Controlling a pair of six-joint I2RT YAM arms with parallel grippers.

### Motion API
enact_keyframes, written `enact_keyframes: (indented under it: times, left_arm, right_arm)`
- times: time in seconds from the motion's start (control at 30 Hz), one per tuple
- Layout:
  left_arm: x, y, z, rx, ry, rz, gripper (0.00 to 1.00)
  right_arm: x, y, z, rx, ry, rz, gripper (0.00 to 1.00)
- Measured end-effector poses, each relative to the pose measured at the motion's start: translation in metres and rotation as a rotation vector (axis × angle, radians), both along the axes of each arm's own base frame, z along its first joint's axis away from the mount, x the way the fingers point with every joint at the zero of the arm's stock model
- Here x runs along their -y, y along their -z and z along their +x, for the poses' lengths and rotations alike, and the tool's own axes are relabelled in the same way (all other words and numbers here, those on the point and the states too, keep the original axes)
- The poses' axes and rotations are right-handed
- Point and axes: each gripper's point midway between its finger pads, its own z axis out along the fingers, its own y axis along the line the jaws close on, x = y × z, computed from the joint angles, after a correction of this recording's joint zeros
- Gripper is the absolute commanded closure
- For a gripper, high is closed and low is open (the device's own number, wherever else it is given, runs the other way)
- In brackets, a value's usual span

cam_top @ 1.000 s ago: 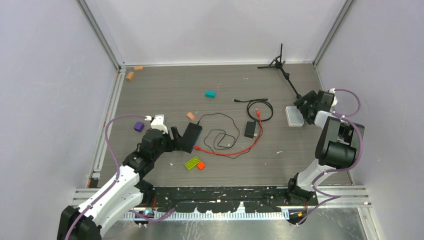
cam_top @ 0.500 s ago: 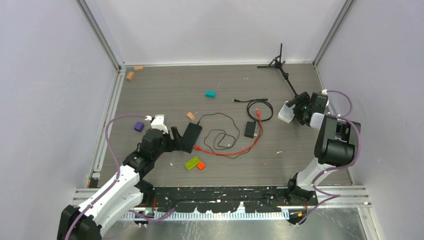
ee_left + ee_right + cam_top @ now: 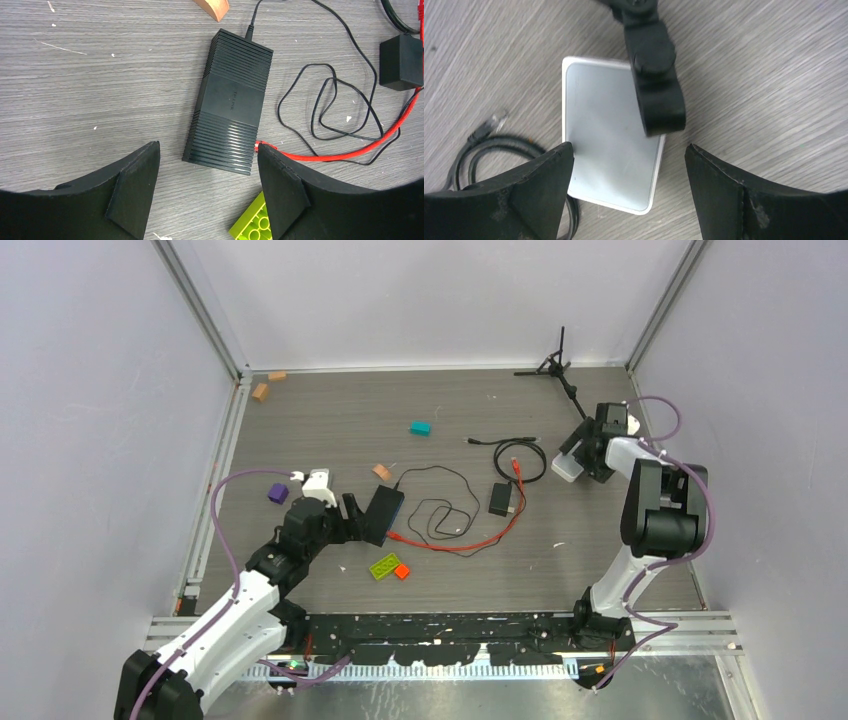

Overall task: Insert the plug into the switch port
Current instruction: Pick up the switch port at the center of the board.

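Note:
The switch (image 3: 385,512) is a black ribbed box (image 3: 231,100) lying flat on the table. The plug (image 3: 260,145), the tip of the thin red cable (image 3: 470,543), is plugged into the switch's right side, near its near corner. My left gripper (image 3: 352,515) is open, low beside the switch, with its fingers to the left of it (image 3: 206,175) and nothing held. My right gripper (image 3: 585,455) hovers open at the far right over a white flat box (image 3: 611,150), with nothing between its fingers (image 3: 629,165).
A black power brick (image 3: 501,499) with its looped black wire lies mid-table. A black cable coil (image 3: 522,458) sits left of the white box (image 3: 567,468). A black tripod leg (image 3: 654,85) crosses the box. A green brick (image 3: 252,222) lies near my left fingers. Small blocks (image 3: 420,428) are scattered.
My right gripper has swung from the right of the white box to the far side and over it, and the box has shifted slightly left. The left arm has stayed still.

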Motion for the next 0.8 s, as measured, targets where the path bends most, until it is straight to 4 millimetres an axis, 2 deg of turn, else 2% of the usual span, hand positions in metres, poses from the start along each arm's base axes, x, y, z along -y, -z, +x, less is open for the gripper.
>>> enact_keyframes:
  times: [0.17,0.43,0.7,0.8]
  left_arm:
    - [0.000,0.000,0.000,0.000,0.001,0.000,0.27]
    - [0.000,0.000,0.000,0.001,0.001,-0.001,0.27]
    - [0.000,-0.001,0.000,0.002,0.002,-0.002,0.27]
    - [0.000,-0.001,0.000,0.003,0.001,-0.002,0.27]
  right_arm:
    - [0.010,-0.005,0.010,-0.037,0.008,-0.079,0.14]
    - [0.000,-0.005,0.011,-0.040,-0.010,-0.084,0.14]
    - [-0.002,0.005,0.020,-0.078,-0.018,-0.083,0.14]
    - [-0.002,0.006,0.024,-0.099,-0.023,-0.089,0.29]
